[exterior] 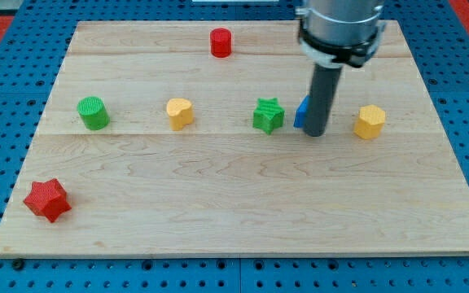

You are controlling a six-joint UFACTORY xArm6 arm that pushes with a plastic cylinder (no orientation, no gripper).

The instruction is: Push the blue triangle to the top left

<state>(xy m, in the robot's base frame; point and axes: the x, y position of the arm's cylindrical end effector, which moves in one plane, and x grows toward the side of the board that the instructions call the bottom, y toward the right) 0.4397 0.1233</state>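
Note:
The blue triangle (301, 113) sits right of the board's middle, mostly hidden behind my rod; only its left edge shows. My tip (316, 133) rests on the board right against the blue triangle's right side. A green star (268, 115) lies just left of the blue triangle. A yellow hexagon (370, 121) lies to the right of my tip.
A red cylinder (221, 42) stands near the view's top middle. A yellow heart-like block (180, 113) and a green cylinder (94, 112) lie further left. A red star (47, 199) sits at the bottom left. The wooden board (234, 203) is edged by blue pegboard.

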